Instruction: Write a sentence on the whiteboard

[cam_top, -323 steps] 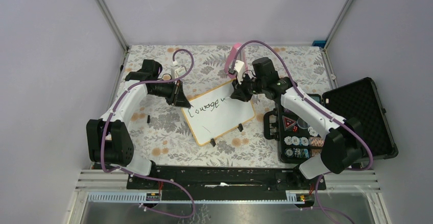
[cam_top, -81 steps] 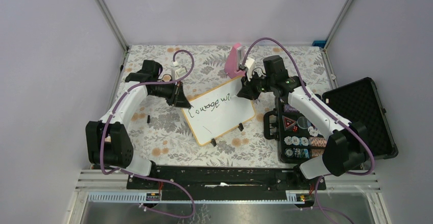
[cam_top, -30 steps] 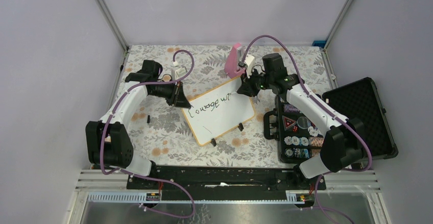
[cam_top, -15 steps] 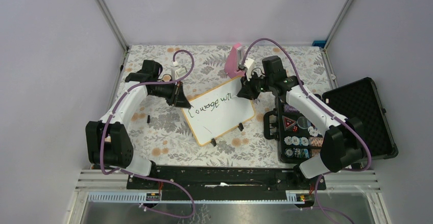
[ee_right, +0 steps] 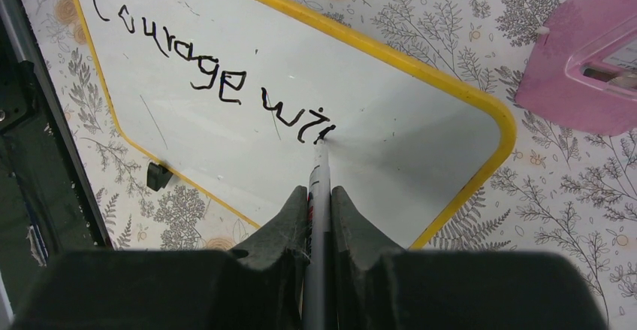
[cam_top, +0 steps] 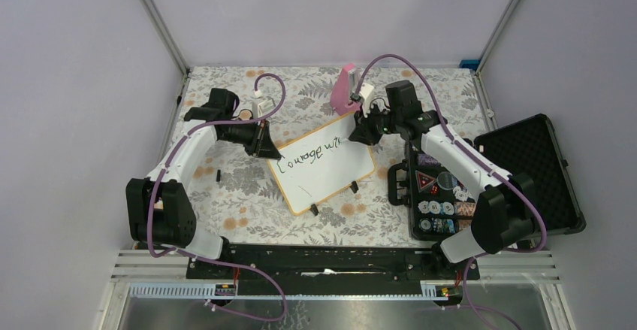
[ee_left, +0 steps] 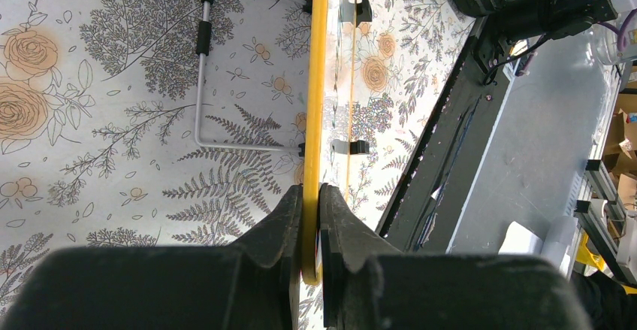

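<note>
The whiteboard lies tilted on the flowered table, white with a yellow rim. My left gripper is shut on the rim at the board's left corner; in the left wrist view the rim runs edge-on between the fingers of that gripper. My right gripper is shut on a grey marker whose tip touches the board. The sentence reads "Courage wi" plus a short fresh stroke at the tip. From above, the writing ends near the right gripper.
A pink box stands just behind the board's far corner, close to the right wrist. An open black case with chips lies at the right. A thin wire stand props up the board from behind. A small black piece lies left of the board.
The writing has grown from "Courage w" to "Courage wi" with a further stroke started. The right gripper has shifted slightly right along the line. The left arm has not moved.
</note>
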Robot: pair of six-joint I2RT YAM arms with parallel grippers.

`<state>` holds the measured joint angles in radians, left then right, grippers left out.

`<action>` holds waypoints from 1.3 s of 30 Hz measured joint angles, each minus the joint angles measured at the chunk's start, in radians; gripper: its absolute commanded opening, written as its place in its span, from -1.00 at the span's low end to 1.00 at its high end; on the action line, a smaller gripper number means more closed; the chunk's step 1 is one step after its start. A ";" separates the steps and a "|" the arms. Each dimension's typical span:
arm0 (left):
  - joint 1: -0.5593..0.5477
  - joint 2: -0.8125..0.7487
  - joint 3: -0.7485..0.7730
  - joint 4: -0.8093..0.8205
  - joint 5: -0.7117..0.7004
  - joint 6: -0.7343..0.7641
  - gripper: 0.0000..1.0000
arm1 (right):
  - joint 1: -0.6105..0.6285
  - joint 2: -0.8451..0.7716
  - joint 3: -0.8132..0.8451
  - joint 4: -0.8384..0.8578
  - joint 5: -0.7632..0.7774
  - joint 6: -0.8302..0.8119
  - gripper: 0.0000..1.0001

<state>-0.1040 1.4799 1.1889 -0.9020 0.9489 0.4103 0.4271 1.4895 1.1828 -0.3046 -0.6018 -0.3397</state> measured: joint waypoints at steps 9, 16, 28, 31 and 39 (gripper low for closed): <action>0.000 0.000 0.000 0.000 0.000 0.000 -1.00 | 0.000 0.000 0.019 0.003 0.014 0.000 -1.00; 0.000 0.000 0.000 0.000 0.000 0.000 -1.00 | -0.009 0.001 0.027 0.003 0.018 0.000 -1.00; 0.000 0.000 0.000 0.000 0.000 0.000 -1.00 | -0.022 0.000 0.024 0.003 0.016 -0.001 -1.00; 0.000 0.000 0.000 0.001 0.000 0.000 -1.00 | -0.023 0.001 0.013 0.003 0.011 -0.001 -1.00; 0.000 0.000 0.000 0.002 0.000 0.000 -1.00 | -0.023 0.000 -0.010 0.002 -0.005 -0.001 -1.00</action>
<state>-0.1040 1.4799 1.1889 -0.9005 0.9485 0.4099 0.4046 1.4895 1.1725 -0.3023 -0.6071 -0.3405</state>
